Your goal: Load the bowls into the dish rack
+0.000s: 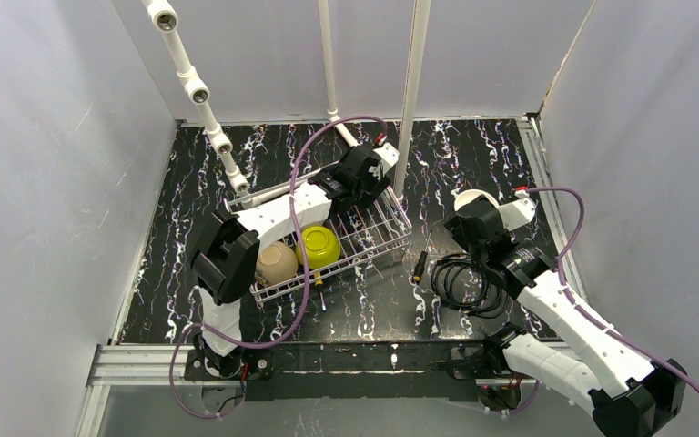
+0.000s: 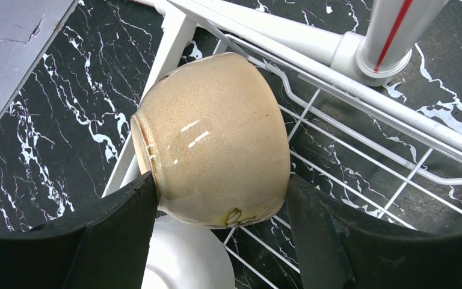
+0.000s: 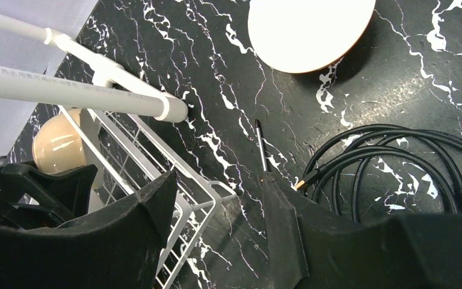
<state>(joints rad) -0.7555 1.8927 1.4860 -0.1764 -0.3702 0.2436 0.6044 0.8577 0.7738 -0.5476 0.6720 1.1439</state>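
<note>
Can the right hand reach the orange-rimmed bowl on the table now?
Probably yes: the right hand is open, the bowl lies just ahead, and the cable sits aside.

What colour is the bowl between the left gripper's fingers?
Speckled tan; the bowl shows best in the left wrist view.

**Dish rack left of centre, bowl and cable to its right**

The dish rack [image 1: 373, 232] lies on the table [image 1: 364, 300]. At its near-left end, the left bowl [image 1: 276, 262] and the right bowl [image 1: 320, 246] sit side by side. At its far end, the tipped bowl [image 2: 216, 138] sits between the left gripper [image 2: 219, 180] fingers, above the lower bowl [image 2: 183, 259]. Right of the rack, the lone bowl [image 3: 310, 30] lies far and the coiled cable [image 1: 460, 278] near.
</note>
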